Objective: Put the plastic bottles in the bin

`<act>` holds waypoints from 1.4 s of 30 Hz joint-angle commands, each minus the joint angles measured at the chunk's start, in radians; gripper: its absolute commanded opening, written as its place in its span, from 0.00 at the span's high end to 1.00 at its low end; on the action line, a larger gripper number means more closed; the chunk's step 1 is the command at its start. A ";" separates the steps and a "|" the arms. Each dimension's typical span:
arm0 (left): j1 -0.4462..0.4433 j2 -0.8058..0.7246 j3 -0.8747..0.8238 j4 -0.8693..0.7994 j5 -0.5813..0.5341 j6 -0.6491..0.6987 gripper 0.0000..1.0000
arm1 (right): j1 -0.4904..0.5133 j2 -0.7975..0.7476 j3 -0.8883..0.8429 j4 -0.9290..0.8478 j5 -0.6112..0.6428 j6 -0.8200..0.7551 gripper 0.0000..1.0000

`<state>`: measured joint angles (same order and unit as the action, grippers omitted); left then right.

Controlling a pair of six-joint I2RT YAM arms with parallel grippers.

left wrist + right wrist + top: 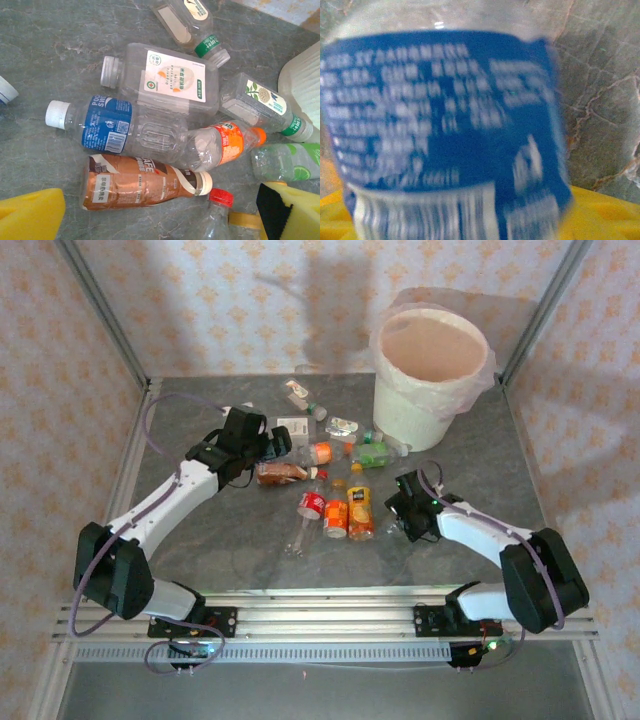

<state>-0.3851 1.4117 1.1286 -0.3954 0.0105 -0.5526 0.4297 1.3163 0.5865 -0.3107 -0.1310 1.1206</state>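
The bin [415, 408] is white, pinkish-lined; the table [490, 475] veined grey; the blue-labelled bottle [107, 125] white-capped.

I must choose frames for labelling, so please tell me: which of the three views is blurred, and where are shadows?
Right wrist: the blue-labelled bottle is too close to the lens, its print smeared and unreadable. Left wrist: sharp, print legible, even light. Top external: clear, with a soft dark shadow on the back wall left of the bin.
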 commanded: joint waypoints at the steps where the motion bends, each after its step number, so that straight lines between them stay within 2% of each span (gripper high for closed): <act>1: 0.008 -0.045 -0.060 0.063 -0.034 -0.026 0.00 | 0.005 -0.003 -0.017 0.026 0.049 -0.001 0.35; 7: 0.008 -0.017 -0.052 0.026 0.020 -0.028 0.00 | 0.005 -0.045 0.000 -0.052 0.119 -0.106 0.47; 9: 0.008 -0.010 -0.042 0.032 0.041 -0.006 0.00 | 0.007 -0.059 -0.013 -0.046 0.130 -0.129 0.48; 13: 0.008 -0.016 -0.051 0.029 0.018 0.013 0.00 | 0.010 -0.079 -0.011 -0.018 0.083 -0.250 0.51; 19: 0.008 -0.030 -0.025 0.013 0.006 0.078 0.00 | 0.041 -0.127 -0.013 0.011 0.132 -0.363 0.53; 26: 0.009 -0.065 0.013 -0.026 -0.064 0.157 0.00 | 0.119 -0.294 -0.024 0.140 0.146 -0.521 0.57; 31: 0.008 -0.080 0.003 -0.020 -0.107 0.185 0.00 | 0.135 -0.316 0.024 0.251 -0.023 -0.667 0.63; 34: 0.008 -0.073 0.011 -0.028 -0.138 0.200 0.00 | 0.135 -0.220 0.126 0.257 -0.120 -0.731 0.63; 39: 0.011 -0.066 0.026 -0.038 -0.134 0.180 0.00 | 0.136 -0.076 0.278 0.400 -0.208 -0.792 0.62; 42: 0.025 -0.048 0.098 -0.119 -0.142 0.109 0.00 | 0.136 -0.018 0.436 0.341 -0.240 -0.890 0.62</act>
<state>-0.3775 1.3540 1.1450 -0.4419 -0.0887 -0.3985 0.5606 1.2736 0.8948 -0.0193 -0.3069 0.3511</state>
